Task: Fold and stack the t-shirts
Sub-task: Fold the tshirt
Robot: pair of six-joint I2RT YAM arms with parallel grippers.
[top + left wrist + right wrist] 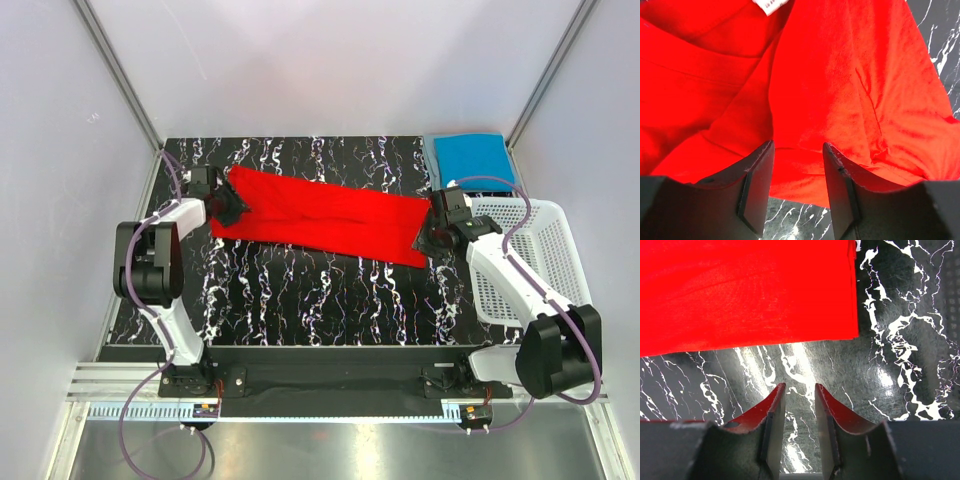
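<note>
A bright red t-shirt (325,215) lies flat across the black marbled table (300,300) as a long strip, folded lengthwise. A bright blue t-shirt (475,156) lies folded at the back right corner. My left gripper (230,206) is at the red shirt's left end. Its jaws (797,145) stand open over the cloth's edge (840,75), pinching nothing. My right gripper (436,236) is just off the shirt's right end. It (800,386) stands open above bare table, and the red hem (740,290) lies a little ahead of its fingertips.
A white plastic mesh basket (535,255) stands at the right edge of the table, beside my right arm. A white label (771,4) shows at the shirt's collar. White walls and metal posts enclose the table at the back and sides.
</note>
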